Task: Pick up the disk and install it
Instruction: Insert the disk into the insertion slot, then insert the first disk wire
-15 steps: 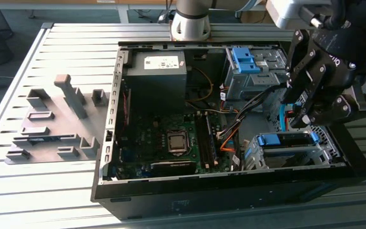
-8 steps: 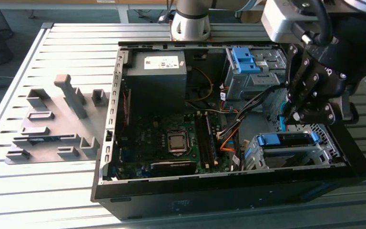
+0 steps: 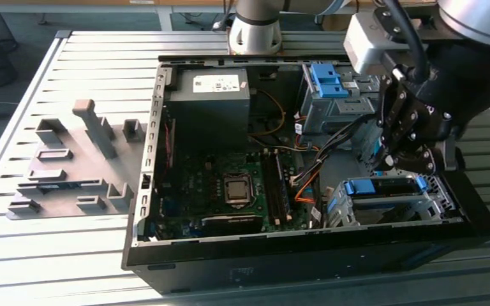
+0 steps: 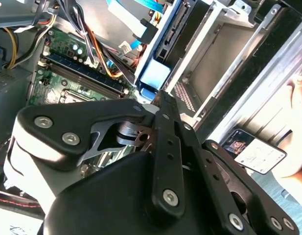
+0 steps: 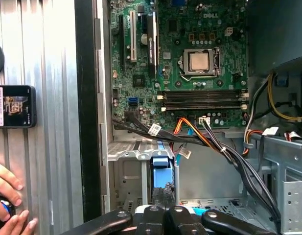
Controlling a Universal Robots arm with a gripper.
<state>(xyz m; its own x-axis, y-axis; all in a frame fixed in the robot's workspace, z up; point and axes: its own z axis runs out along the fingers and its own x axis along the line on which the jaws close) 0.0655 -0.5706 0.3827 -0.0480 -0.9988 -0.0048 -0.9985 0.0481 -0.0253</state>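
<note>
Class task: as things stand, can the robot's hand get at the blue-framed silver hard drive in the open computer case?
Probably yes. The hand hangs right above the silver hard drive in its blue plastic frame; the black computer case lies open, and nothing seems to lie between them.

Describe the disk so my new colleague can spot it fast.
Look inside the open computer case, at the metal cage in the corner on the exterior view's right, below the gripper. The disk lies there: silver, with a blue frame, unlike the big grey box.
</note>
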